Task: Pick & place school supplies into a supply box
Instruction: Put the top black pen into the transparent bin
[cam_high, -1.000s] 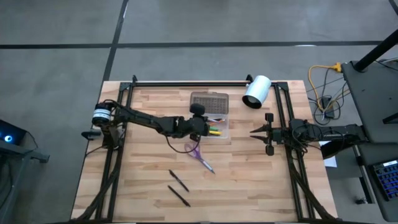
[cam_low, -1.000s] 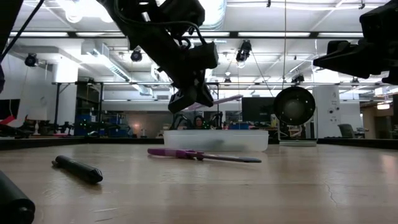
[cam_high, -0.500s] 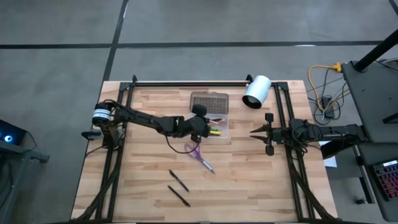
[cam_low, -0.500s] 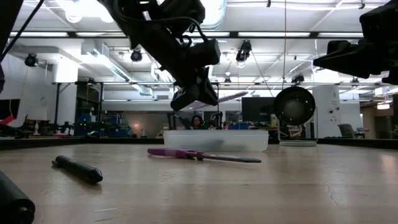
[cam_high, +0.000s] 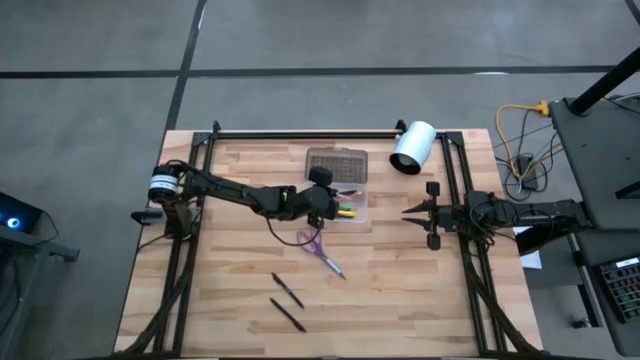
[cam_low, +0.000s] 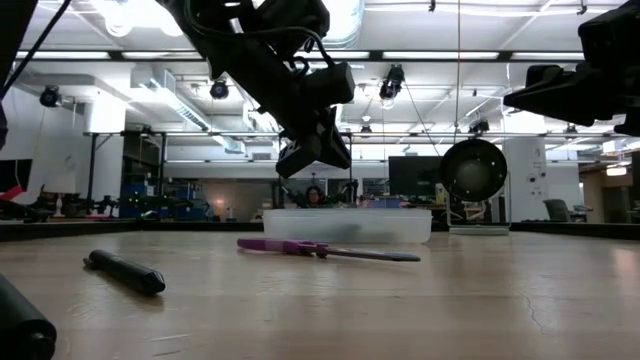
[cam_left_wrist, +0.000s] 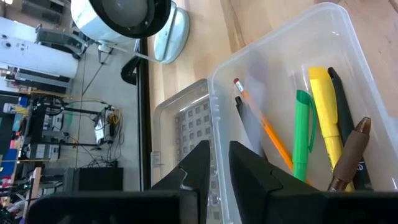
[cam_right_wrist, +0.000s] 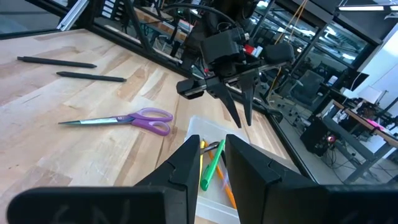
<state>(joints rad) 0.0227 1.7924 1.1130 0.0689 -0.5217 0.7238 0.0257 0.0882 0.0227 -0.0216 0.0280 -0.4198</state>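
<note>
The clear supply box (cam_high: 352, 205) stands open on the table's far middle, its dotted lid (cam_high: 337, 162) laid back behind it. In it lie an orange pencil (cam_left_wrist: 270, 137), a green pen (cam_left_wrist: 303, 134), a yellow pen (cam_left_wrist: 323, 106), and black and brown ones. My left gripper (cam_left_wrist: 222, 162) hangs open just above the box's left end (cam_right_wrist: 239, 115), fingers slanting down, nothing between them. Purple-handled scissors (cam_high: 322, 250) and two black pens (cam_high: 287, 290) (cam_high: 287, 315) lie flat on the wood, nearer the front. My right gripper (cam_high: 412, 210) waits open at the table's right.
A white lamp stands on its base at the far right, behind my right gripper. Black frame rails (cam_high: 190, 240) run along the table's left, right and far edges. Bare wood lies between the box and the scissors and along the near right.
My left gripper has opened above the box while staying in place. The thin purple pen that stuck out beside its fingers in the low view no longer shows there.
</note>
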